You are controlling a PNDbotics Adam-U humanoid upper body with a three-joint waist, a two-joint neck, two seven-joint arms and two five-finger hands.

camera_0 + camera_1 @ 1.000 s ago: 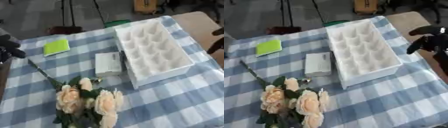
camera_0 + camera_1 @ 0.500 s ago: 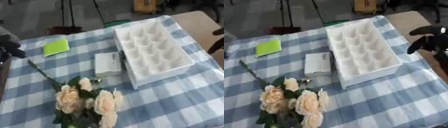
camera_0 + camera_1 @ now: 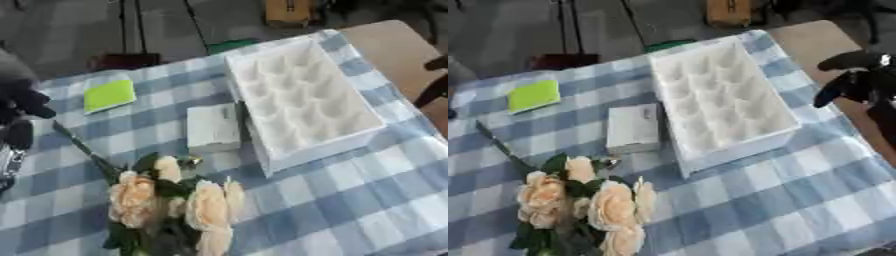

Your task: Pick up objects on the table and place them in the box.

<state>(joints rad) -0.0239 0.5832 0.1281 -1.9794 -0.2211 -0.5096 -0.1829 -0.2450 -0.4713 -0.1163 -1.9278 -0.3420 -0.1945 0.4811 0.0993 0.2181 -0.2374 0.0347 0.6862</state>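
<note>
Checked tablecloth (image 3: 737, 200): box (image 3: 719, 105) empty; flowers (image 3: 579, 205), green pad (image 3: 534, 95), small carton (image 3: 633, 128), narrow dark object unpicked, well apart from fingers. Right hand (image 3: 855, 80) curled, empty; left hand (image 3: 22, 100) finger state unclear.

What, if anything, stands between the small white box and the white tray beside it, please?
A narrow dark object does: the small white box lies flat on the checked cloth right beside the tray's left wall, with that object between them.

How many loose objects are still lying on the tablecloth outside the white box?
4. A green pad near the far left; a small white box right beside the white tray box; a narrow dark object between the two; a bouquet of cream flowers at the near left. None appear hidden.
</note>
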